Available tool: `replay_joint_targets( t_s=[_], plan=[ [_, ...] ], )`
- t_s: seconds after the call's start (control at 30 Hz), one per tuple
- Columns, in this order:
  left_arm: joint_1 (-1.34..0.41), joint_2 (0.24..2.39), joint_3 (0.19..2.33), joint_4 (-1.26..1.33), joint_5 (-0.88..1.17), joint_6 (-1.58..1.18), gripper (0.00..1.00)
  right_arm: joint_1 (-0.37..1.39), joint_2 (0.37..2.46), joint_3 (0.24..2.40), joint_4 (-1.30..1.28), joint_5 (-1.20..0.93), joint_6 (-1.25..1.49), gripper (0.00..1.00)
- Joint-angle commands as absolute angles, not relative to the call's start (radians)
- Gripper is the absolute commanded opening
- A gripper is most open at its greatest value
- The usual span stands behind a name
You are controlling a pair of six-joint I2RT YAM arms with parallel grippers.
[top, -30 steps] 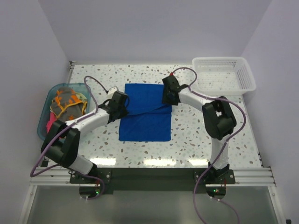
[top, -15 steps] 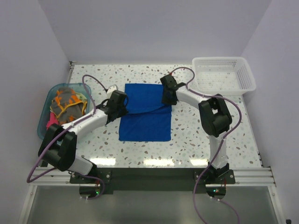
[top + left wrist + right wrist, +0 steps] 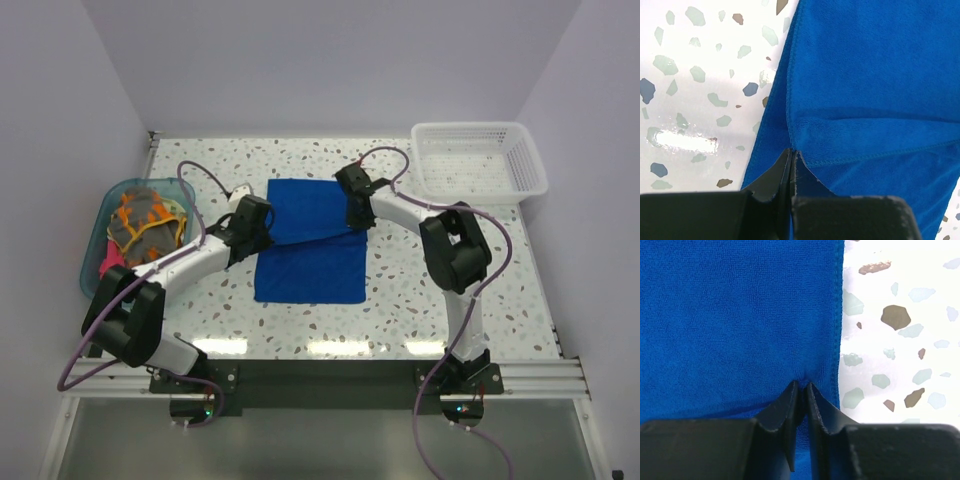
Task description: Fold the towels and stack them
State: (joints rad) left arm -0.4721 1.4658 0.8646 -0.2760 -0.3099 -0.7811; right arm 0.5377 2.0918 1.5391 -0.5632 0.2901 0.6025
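A royal blue towel (image 3: pixel 310 255) lies in the middle of the table, with a crease running across it between my two grippers. My left gripper (image 3: pixel 262 232) is at its left edge, jaws pressed together on the hem (image 3: pixel 791 152). At the right edge, my right gripper (image 3: pixel 356 222) has its jaws nearly together, with a small pinch of blue cloth (image 3: pixel 802 386) between them. More towels (image 3: pixel 145 220), orange with grey blotches and a bit of pink, sit bunched in the teal tub (image 3: pixel 92 262) at the left.
A white mesh basket (image 3: pixel 480 160) stands at the back right corner. The speckled tabletop (image 3: pixel 436 312) shows around the blue towel. Purple cables loop above both arms. Walls close in the table at the back and both sides.
My right gripper's jaws have drawn together on the towel's right edge, and that wrist has shifted slightly left. The left gripper has stayed shut in place.
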Motion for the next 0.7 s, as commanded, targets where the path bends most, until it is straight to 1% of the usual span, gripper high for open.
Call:
replay_joint_targets(
  t_s=[0.0, 0.03, 0.07, 0.2, 0.43, 0.5, 0.53, 0.67],
  plan=[
    [-0.466, 1.45, 0.857, -0.259, -0.324, -0.758, 0.0, 0.54, 2.072, 1.588, -0.606, 0.35, 0.606, 0.14],
    [-0.468, 1.448, 0.859, -0.261, -0.324, -0.756, 0.0, 0.54, 2.062, 1.592, -0.61, 0.354, 0.601, 0.09],
    [-0.468, 1.448, 0.862, -0.262, -0.324, -0.756, 0.0, 0.54, 2.056, 1.597, -0.623, 0.354, 0.6, 0.08],
    [-0.468, 1.433, 0.884, -0.287, -0.334, -0.746, 0.0, 0.541, 2.014, 1.612, -0.65, 0.367, 0.595, 0.06],
    [-0.463, 1.405, 0.919, -0.325, -0.353, -0.723, 0.0, 0.543, 1.922, 1.583, -0.675, 0.356, 0.604, 0.07],
    [-0.462, 1.399, 0.92, -0.333, -0.347, -0.713, 0.0, 0.546, 1.896, 1.556, -0.676, 0.345, 0.607, 0.09],
    [-0.462, 1.401, 0.917, -0.334, -0.341, -0.712, 0.0, 0.546, 1.888, 1.545, -0.673, 0.338, 0.612, 0.13],
    [-0.462, 1.401, 0.893, -0.316, -0.301, -0.706, 0.0, 0.549, 1.87, 1.487, -0.637, 0.322, 0.62, 0.15]
  ],
)
